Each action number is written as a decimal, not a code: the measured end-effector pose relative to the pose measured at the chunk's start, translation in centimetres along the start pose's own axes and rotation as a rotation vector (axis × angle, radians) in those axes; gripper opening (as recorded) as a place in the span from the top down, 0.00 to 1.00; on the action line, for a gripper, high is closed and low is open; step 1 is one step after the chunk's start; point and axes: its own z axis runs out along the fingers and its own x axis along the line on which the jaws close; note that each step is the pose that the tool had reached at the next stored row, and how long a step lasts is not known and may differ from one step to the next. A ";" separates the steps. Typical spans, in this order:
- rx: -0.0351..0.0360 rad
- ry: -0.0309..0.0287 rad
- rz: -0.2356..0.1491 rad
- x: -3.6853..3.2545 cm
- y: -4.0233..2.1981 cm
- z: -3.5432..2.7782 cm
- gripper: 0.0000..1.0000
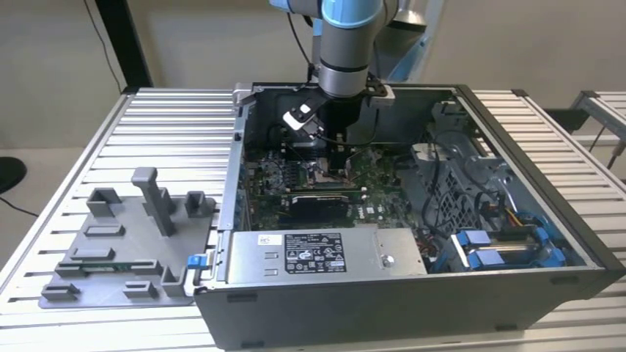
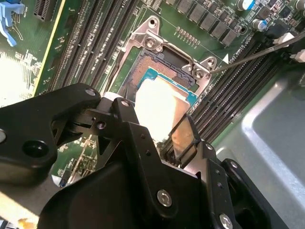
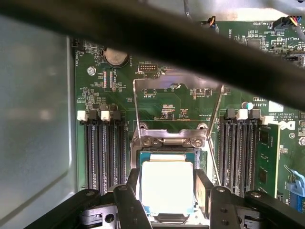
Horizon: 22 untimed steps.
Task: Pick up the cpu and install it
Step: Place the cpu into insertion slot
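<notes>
The cpu (image 3: 167, 187) is a thin square chip with a bright silvery top and a green rim. It sits level over the open socket (image 3: 167, 141) on the motherboard, and in the second wrist view the cpu (image 2: 159, 106) covers only part of the socket's contact field (image 2: 152, 71). My gripper (image 3: 167, 192) has one black finger against each of two opposite edges of the chip and is shut on it. In the exterior view the gripper (image 1: 338, 163) reaches straight down into the computer case (image 1: 547, 282) over the board's middle. The socket's metal load plate (image 3: 177, 80) stands hinged open.
Memory slots (image 3: 105, 152) run along both sides of the socket. A thin metal lever (image 2: 257, 53) sticks out beside it. A silver power-supply box (image 1: 328, 253) lies at the case's front, blue drive brackets (image 1: 499, 246) at the exterior view's right, a grey tray (image 1: 117, 249) on the table at its left.
</notes>
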 end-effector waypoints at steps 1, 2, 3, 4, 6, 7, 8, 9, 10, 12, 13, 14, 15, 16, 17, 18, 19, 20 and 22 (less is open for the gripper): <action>-0.0001 0.0001 0.000 -0.01 -0.01 0.02 1.00; -0.0001 0.0001 0.000 -0.03 -0.03 0.04 1.00; -0.0001 0.0001 0.000 -0.04 -0.06 0.06 1.00; -0.0001 0.0001 0.000 -0.06 -0.08 0.08 1.00; -0.0001 0.0001 0.000 -0.12 -0.10 0.16 1.00; 0.0000 0.0000 0.000 -0.15 -0.10 0.20 1.00; 0.0000 0.0000 0.000 -0.18 -0.11 0.24 1.00; 0.0000 0.0000 0.000 -0.20 -0.13 0.27 1.00; 0.0000 0.0000 0.000 -0.22 -0.14 0.30 1.00; -0.0001 -0.0001 0.000 -0.23 -0.15 0.38 1.00; -0.0001 -0.0002 0.000 -0.23 -0.17 0.43 1.00; -0.0001 -0.0005 0.000 -0.24 -0.18 0.47 1.00; 0.0000 -0.0008 -0.001 -0.24 -0.21 0.53 1.00; -0.0001 -0.0012 -0.001 -0.25 -0.23 0.58 1.00; -0.0001 -0.0019 -0.001 -0.25 -0.25 0.63 1.00; -0.0001 -0.0030 -0.001 -0.25 -0.26 0.65 1.00; 0.0000 -0.0042 -0.002 -0.26 -0.27 0.67 1.00; 0.0000 -0.0056 -0.003 -0.26 -0.28 0.69 1.00; 0.0000 -0.0098 -0.004 -0.26 -0.29 0.71 1.00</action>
